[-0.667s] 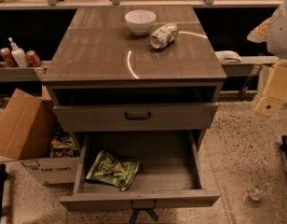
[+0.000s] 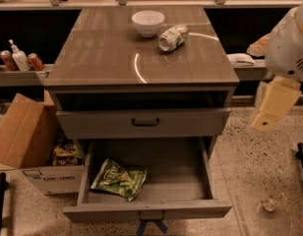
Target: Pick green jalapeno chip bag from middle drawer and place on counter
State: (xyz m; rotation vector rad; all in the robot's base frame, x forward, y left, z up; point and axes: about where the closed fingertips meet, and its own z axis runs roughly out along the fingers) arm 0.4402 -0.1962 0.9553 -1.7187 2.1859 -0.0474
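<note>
Where the middle drawer point(image 2: 191, 210) stands pulled out at the bottom of the grey cabinet, the green jalapeno chip bag point(image 2: 119, 178) lies flat on its floor, in the front left part, near the left wall and a little crumpled. Its pale logo shows, but the lettering is too small to read. Nothing else lies in that drawer, and the back of it runs into shadow under the cabinet. Below the drawer's small centre pull point(image 2: 150, 215), a bluish shape is cut off by the lower edge of the view.

Above, the upper drawer front point(image 2: 145, 122) with its dark bar handle leaves a dark slot beneath the table point(image 2: 102, 53), and what lies inside cannot be made out. On the table, a white bowl point(image 2: 148, 22) stands near the back, its inside visible from this angle. A silvery-green can point(image 2: 173, 37) lies on its side just to the right of it.

Left of the cabinet, an open cardboard box point(image 2: 23, 132) holds dark snack packets point(image 2: 67, 154), partly hidden by its flap.

Far to the right, well apart from drawer and bag, the gripper point(image 2: 272, 104) hangs over the speckled floor from the white arm point(image 2: 291, 38), which the edge cuts off. Whether it is open or closed cannot be told.
</note>
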